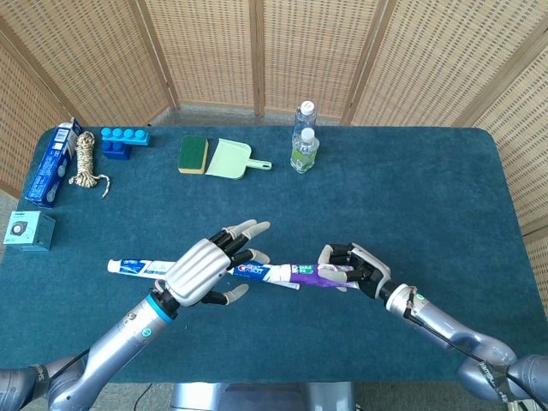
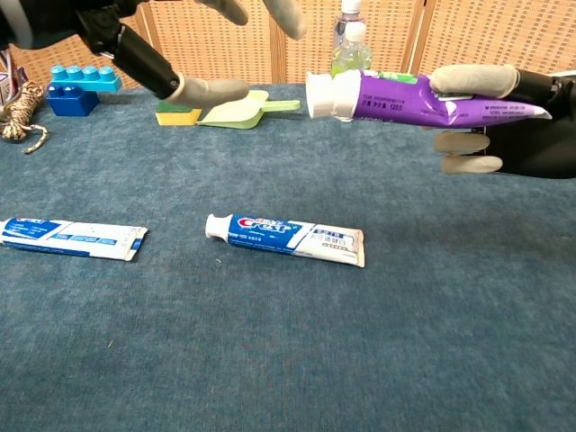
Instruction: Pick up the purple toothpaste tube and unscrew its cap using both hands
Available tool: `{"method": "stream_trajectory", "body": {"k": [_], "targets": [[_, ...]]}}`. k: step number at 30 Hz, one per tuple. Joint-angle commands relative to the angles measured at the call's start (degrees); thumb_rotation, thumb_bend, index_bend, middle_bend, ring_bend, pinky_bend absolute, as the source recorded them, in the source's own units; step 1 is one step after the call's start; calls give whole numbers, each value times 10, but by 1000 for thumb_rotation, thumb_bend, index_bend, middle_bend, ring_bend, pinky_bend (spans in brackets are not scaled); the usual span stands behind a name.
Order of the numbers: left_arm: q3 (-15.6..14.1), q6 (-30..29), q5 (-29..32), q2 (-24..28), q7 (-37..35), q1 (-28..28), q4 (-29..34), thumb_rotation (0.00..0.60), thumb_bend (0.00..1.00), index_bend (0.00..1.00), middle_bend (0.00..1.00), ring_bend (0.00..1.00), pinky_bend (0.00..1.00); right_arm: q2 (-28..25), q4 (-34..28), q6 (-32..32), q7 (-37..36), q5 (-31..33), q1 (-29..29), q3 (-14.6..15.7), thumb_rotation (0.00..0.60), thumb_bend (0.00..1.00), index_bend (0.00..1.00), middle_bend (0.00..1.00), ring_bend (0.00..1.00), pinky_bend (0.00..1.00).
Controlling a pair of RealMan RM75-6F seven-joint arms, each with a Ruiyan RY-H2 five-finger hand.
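My right hand grips the purple toothpaste tube by its tail and holds it level above the table, the white cap pointing left. My left hand hovers open to the left of the cap, fingers spread, a gap apart from it. In the chest view only its fingers show at the top left.
Two blue-and-white toothpaste tubes lie on the blue table. At the back are a green sponge, a pale green dustpan, two water bottles, blue blocks, a rope and boxes.
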State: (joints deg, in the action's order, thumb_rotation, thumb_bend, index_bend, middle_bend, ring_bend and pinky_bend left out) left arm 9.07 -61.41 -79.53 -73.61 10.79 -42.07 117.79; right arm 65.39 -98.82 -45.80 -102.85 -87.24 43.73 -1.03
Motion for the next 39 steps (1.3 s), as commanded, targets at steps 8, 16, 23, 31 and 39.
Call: {"method": "stream_trajectory", "body": {"k": [8,16,23,31,39], "targets": [[3,22,18,-19,8,-15,-9,600,331,281,19,0,144,1,-7,5,5,-1,1,-9,600,448,959,737,797,844],[-4,24,17,-20,22,-16,0,600,331,303,19,0,144,1,-5,10,1,6,-1,-16,600,451,960,737,797,844],[-11,21,12,-14,30,-11,6,600,330,323,19,0,144,-2,1,12,-17,8,-3,-21,600,450,959,736,797,844],[-15,20,11,-14,26,-8,3,600,331,322,19,0,145,-4,7,7,-53,-4,-8,-22,600,450,959,737,797,845],[-17,24,9,-22,26,-9,-2,600,331,323,15,0,145,-8,3,3,-63,-5,-8,-26,600,450,959,736,797,845]]}}
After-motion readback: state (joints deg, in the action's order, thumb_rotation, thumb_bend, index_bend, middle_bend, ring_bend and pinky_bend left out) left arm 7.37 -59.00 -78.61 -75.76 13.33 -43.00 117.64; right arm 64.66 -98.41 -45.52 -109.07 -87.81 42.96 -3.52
